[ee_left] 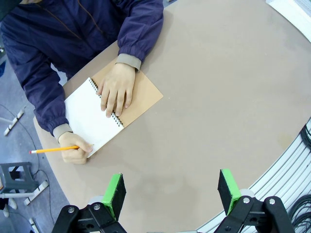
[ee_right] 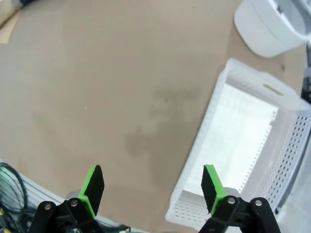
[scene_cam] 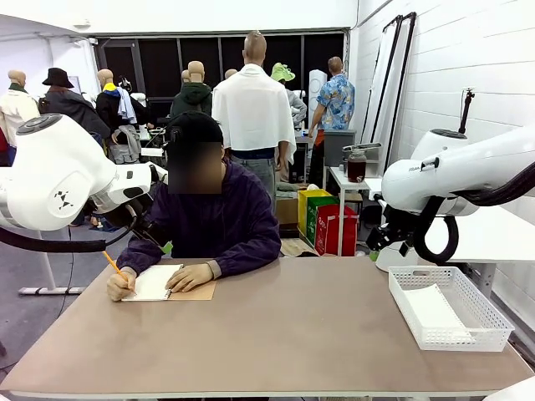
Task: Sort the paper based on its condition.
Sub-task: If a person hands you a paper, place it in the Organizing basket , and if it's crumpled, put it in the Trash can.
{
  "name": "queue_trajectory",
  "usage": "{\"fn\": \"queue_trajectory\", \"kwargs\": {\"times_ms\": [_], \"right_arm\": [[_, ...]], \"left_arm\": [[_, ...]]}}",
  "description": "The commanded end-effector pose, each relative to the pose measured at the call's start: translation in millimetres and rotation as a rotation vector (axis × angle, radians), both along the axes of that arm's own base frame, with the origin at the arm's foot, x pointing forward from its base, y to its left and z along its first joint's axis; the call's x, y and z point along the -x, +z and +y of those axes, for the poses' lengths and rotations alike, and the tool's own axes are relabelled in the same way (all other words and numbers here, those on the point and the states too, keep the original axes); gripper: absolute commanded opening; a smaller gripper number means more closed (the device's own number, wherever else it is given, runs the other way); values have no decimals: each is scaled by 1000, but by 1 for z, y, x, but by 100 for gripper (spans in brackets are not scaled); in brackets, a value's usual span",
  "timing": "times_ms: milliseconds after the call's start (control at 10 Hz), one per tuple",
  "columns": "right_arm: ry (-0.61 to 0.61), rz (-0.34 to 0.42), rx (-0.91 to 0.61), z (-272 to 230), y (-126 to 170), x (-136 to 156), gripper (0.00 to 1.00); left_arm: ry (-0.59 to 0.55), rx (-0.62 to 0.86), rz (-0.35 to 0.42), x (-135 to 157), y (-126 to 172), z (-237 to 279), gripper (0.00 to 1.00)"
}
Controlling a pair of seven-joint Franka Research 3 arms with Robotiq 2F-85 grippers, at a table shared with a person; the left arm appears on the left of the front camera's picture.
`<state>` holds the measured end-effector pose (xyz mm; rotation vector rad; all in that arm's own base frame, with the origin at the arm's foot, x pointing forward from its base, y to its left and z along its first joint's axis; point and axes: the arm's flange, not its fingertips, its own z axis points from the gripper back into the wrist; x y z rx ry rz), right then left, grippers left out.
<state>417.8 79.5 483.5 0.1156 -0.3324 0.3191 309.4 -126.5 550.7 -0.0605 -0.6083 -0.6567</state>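
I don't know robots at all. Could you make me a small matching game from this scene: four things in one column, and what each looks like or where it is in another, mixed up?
Things
1. pencil
2. notebook
3. basket
4. left gripper

Descriptions
a. white, full of holes, at the robot's right
b. jaws apart, holding nothing
c. yellow, held in the writing hand
d. spiral-bound, under the flat hand

Pairs: 1-c, 2-d, 3-a, 4-b
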Motion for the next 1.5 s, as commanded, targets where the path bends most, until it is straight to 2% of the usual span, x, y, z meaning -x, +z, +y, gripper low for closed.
{"fn": "queue_trajectory", "kwargs": {"times_ms": [0, 100, 200, 500, 700, 1100, 1200, 1400], "right_arm": [[117, -134, -50, 24, 15, 10, 100], [183, -206, -60, 40, 26, 19, 100], [244, -230, -79, 51, 32, 27, 100], [436, -268, -154, 73, 42, 50, 100], [525, -280, -132, 82, 42, 61, 100], [582, -256, -20, 96, 38, 74, 100], [559, -262, -79, 95, 43, 67, 100], [559, -262, -79, 95, 43, 67, 100]], "left_arm": [[1, 1, 4, 0, 0, 1, 100], [1, 1, 4, 0, 0, 1, 100], [1, 1, 4, 0, 0, 1, 100], [1, 1, 4, 0, 0, 1, 100], [1, 1, 4, 0, 0, 1, 100], [1, 1, 4, 0, 0, 1, 100], [1, 1, 4, 0, 0, 1, 100], [1, 1, 4, 0, 0, 1, 100]]}}
